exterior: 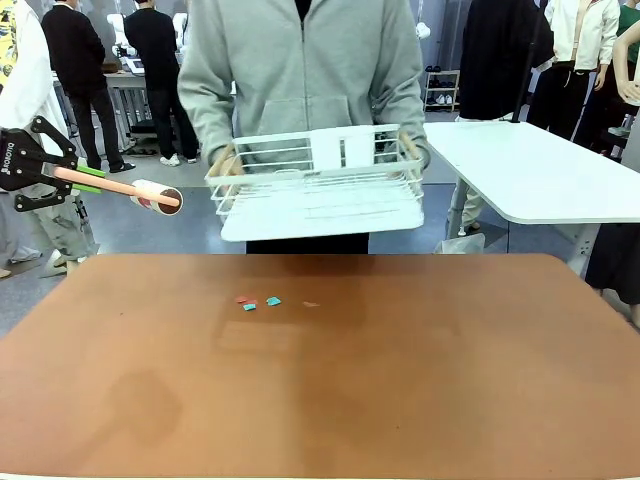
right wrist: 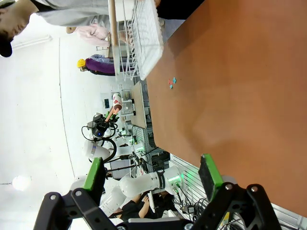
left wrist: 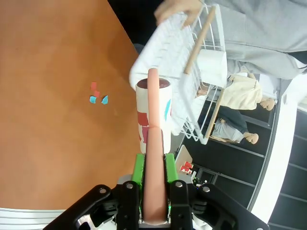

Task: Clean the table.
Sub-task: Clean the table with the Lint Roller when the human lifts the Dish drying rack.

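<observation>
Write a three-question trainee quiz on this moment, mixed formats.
1. Who holds the white wire dish rack, and is it resting on anything?
2. True or false: the robot's left hand is shut on the pink-handled white lint roller.
3. The small red and teal paper scraps lie on: A) the rack, B) the large reddish-brown matte table, C) the glossy white table.
Key: 1. The person, with both hands; it is held in the air above the table's far edge. 2. True. 3. B.

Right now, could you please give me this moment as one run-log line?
left gripper: shut on lint roller | right gripper: open | person: holding white wire rack | coloured scraps: on table
</observation>
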{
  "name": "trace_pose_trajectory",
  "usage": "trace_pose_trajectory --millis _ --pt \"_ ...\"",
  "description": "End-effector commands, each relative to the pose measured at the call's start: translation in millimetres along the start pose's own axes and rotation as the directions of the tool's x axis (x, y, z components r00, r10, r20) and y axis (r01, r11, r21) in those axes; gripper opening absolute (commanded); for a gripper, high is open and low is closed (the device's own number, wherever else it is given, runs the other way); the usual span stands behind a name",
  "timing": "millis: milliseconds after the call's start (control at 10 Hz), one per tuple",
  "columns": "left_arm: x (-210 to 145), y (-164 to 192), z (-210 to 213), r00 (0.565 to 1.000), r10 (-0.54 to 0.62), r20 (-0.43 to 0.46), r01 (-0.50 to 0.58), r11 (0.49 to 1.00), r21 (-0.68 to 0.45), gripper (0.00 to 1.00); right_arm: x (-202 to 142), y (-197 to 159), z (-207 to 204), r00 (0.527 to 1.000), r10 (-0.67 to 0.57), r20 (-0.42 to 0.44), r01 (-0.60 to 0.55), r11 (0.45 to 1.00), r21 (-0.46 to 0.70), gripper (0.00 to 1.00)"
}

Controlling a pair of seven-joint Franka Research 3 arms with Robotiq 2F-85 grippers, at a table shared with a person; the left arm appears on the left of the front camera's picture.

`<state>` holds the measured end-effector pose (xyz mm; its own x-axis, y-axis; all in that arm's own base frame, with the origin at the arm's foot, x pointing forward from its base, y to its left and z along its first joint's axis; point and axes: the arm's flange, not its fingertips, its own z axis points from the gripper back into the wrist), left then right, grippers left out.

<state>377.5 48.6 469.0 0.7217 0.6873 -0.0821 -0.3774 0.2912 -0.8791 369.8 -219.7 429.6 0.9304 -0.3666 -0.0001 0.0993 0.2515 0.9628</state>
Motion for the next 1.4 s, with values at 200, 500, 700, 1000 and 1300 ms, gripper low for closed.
trace_pose_trajectory --millis 200,500,700,1000,1300 --pt "-0.3 -0.3 0.2 1.000 0.004 -0.001 -0.004 1.000 -0.003 0.06 -1.4 4.3 1.5 1.000 0.006 0.002 -0.006 1.000 0.010 1.00" --pt "-0.3 -0.3 0.2 1.000 0.004 -0.001 -0.004 1.000 -0.003 0.06 -1.4 4.3 1.5 1.000 0.006 0.002 -0.006 1.000 0.010 1.00" --pt "-0.3 -0.3 0.2 1.000 0.004 -0.001 -0.004 1.000 -0.003 0.06 -1.4 4.3 1.5 1.000 0.006 0.002 -0.006 1.000 0.010 1.00" --pt "-0.3 -0.3 0.2 1.000 0.004 -0.001 -0.004 1.000 -0.003 0.06 -1.4 4.3 1.5 1.000 0.006 0.002 -0.006 1.000 0.010 1.00" --pt "-0.3 -0.3 0.2 1.000 0.004 -0.001 -0.004 1.000 -0.003 0.06 -1.4 4.3 1.5 1.000 0.006 0.002 -0.006 1.000 0.010 1.00"
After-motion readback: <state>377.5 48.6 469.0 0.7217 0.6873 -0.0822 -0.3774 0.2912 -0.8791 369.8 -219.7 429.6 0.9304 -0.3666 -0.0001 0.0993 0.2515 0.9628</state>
